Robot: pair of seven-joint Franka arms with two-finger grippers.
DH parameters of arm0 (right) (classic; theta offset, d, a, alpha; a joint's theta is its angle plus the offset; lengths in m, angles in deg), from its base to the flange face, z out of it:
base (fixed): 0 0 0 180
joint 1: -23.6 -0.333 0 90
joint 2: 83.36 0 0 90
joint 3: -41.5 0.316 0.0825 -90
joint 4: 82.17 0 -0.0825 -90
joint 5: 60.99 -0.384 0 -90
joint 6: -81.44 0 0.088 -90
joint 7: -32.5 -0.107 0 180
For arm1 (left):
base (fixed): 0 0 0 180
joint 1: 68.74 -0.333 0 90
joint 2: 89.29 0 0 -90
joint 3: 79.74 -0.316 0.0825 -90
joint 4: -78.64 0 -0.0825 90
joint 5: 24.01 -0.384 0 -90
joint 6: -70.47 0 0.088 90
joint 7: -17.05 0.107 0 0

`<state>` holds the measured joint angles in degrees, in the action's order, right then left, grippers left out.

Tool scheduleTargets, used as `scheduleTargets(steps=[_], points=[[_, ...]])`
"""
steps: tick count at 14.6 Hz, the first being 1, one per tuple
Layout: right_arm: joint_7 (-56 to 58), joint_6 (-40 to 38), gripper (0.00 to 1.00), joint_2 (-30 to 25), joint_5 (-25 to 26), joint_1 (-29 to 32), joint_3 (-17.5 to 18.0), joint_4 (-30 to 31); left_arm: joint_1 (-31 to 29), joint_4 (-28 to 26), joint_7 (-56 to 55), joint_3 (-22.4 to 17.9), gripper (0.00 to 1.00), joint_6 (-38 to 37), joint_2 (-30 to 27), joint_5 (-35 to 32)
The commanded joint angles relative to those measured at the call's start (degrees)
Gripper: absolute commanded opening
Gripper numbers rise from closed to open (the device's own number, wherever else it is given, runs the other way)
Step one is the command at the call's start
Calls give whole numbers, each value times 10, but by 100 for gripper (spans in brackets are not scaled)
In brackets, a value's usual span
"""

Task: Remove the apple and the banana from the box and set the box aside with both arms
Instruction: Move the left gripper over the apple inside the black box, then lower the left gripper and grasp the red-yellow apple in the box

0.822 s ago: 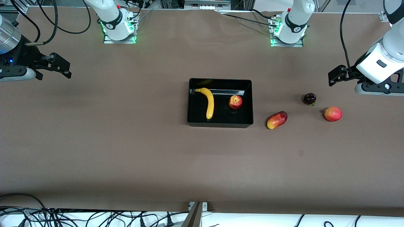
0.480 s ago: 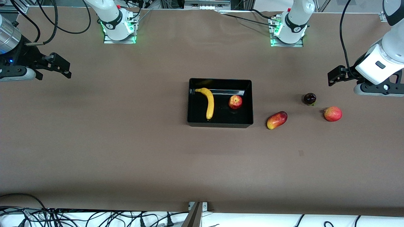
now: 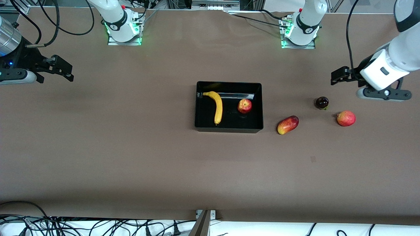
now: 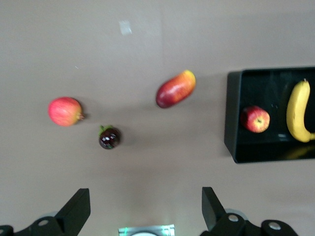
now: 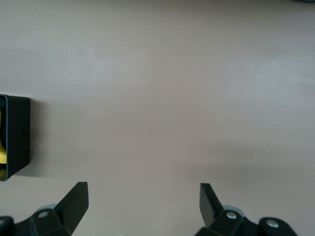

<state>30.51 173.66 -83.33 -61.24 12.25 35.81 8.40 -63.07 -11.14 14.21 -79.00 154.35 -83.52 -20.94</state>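
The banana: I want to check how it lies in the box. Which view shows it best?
The front view: the whole banana shows, lying in the box beside the apple. The left wrist view cuts it at the frame's edge; the right wrist view shows only a yellow sliver.

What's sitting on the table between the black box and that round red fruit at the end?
In the front view, an oblong red-yellow fruit lies between the box and the round red fruit; a dark purple fruit sits slightly farther from the camera.

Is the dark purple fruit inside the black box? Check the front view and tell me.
No, the dark purple fruit sits on the bare table, toward the left arm's end, while the box holds only the banana and apple.
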Motion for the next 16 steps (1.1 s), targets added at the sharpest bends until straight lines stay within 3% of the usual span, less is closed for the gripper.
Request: scheduleTargets(steps=[1,11,14,16], points=[[5,-7,100,3,4,4,1,-10,36,21,-4,8,100,-28,41,10],[6,-3,100,3,4,4,2,-10,203,22,-17,9,100,196,212,5],[6,-5,100,3,6,4,2,-10,256,11,-16,7,100,208,228,4],[6,-6,100,3,6,4,2,-10,253,5,-5,8,100,209,234,3]])
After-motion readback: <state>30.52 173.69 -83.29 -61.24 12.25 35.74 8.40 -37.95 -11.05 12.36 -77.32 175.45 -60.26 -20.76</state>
